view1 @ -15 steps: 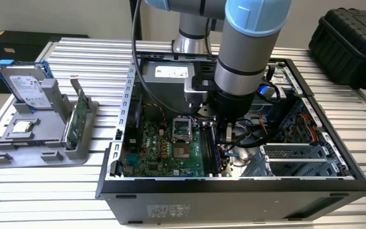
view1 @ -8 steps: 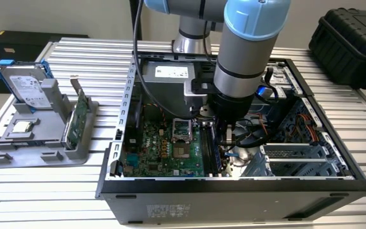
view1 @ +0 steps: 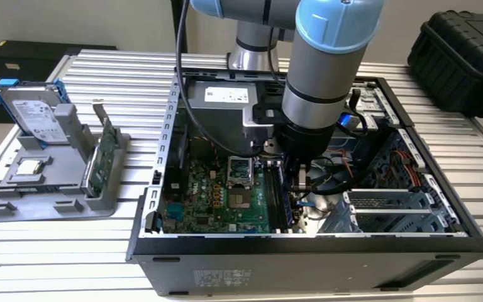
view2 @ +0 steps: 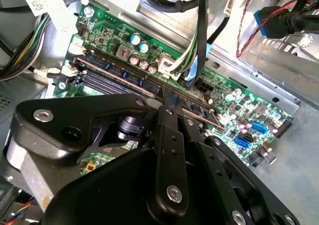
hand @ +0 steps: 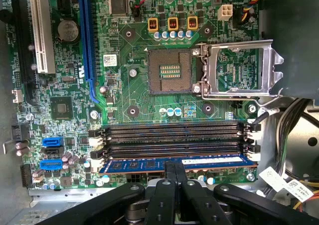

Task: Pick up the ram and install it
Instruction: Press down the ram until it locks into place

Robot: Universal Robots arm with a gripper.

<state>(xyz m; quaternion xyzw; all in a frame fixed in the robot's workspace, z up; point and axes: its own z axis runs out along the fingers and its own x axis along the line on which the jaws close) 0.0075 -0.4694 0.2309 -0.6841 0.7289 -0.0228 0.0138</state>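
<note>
Ram (hand: 174, 164) sitting in a slot on the green board (hand: 134, 93) inside the open computer case (view1: 309, 245), tool (hand: 175, 171) pinching the ram's long edge, fingers closed narrow on it.

A green motherboard (hand: 139, 100) with gold traces fills an open black computer case (view1: 309, 261). The ram (hand: 174, 164) is a blue stick with a white label, lying beside black memory slots (hand: 174, 131). A blue expansion slot (hand: 85, 36) runs next to a white one (hand: 39, 31). The gripper (hand: 175, 172) is matte black with silver screws. The arm (view1: 321, 69) is grey with light blue caps. A silver hard drive (view1: 36, 113) sits in a blue frame on a grey stand (view1: 48, 189)
</note>
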